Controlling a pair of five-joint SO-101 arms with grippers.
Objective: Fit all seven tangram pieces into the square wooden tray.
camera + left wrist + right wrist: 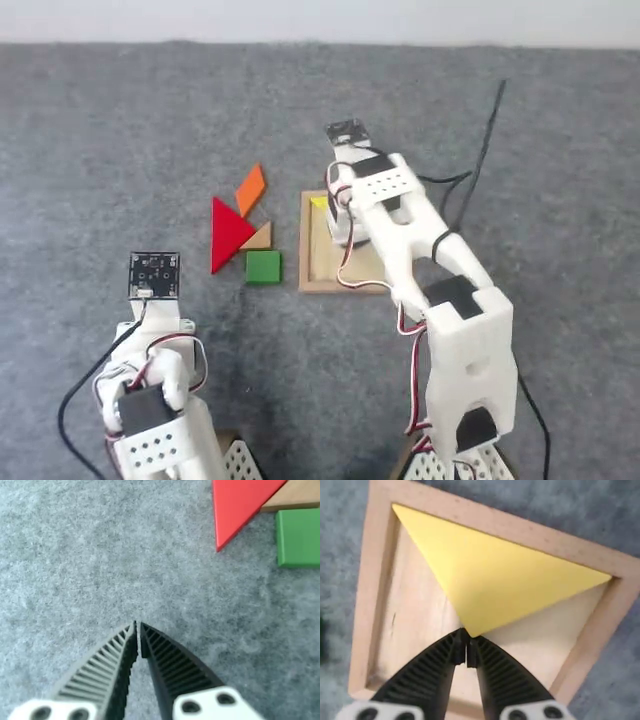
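Note:
The square wooden tray (318, 284) lies mid-table with a large yellow triangle (490, 575) flat inside it, its long side along one rim (520, 527). My right gripper (466, 636) hangs over the tray floor, shut, with its tips at the yellow triangle's apex and nothing held. To the left of the tray lie an orange parallelogram (251, 189), a big red triangle (228, 232), a tan triangle (259, 238) and a green square (263, 266). My left gripper (138, 625) is shut and empty over bare carpet, short of the red triangle (240, 505) and green square (299, 537).
Grey carpet covers the whole table. The right arm (440, 280) stretches over the tray's right half and hides it. A black cable (485, 140) runs behind the tray. Open carpet lies to the far left and far right.

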